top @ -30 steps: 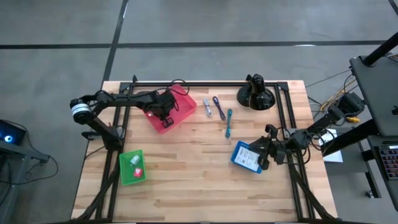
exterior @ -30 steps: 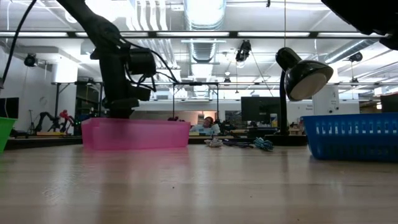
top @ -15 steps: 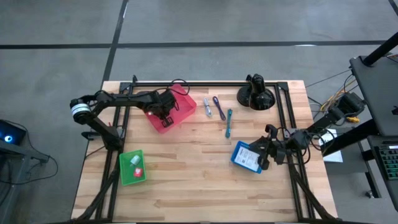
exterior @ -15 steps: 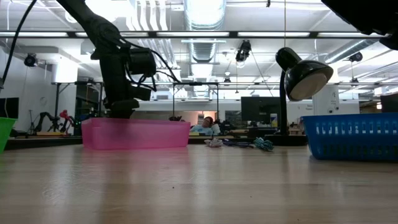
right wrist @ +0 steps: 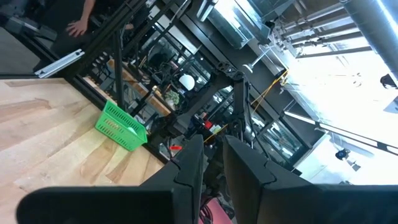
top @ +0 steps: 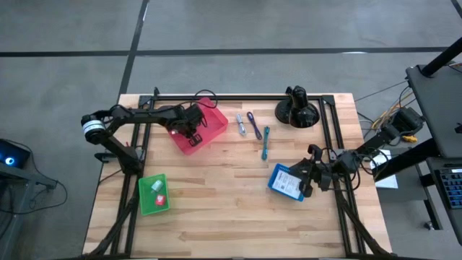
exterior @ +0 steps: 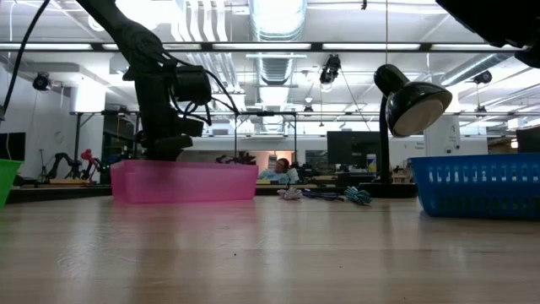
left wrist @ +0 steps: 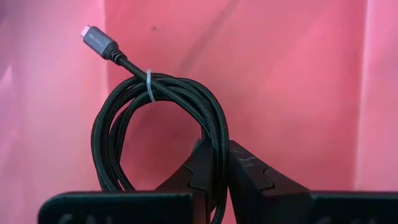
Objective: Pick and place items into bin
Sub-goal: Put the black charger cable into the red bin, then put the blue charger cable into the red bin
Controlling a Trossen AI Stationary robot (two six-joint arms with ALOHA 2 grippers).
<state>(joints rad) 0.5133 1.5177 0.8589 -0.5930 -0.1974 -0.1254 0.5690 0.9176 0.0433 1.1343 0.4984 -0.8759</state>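
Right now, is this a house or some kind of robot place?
Probably a robot lab or workshop: bare ceiling ducts, other robot arms at benches behind, and a wooden table with coloured bins.

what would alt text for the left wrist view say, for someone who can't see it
The left gripper is shut on a coiled black cable, held up against the inside of the pink bin. A small white tie binds the coil, and the grey plug end sticks out from it.

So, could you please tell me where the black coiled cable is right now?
The black coiled cable is pinched in the left pincer, held over the pink bin at the table's back left, as the high view shows.
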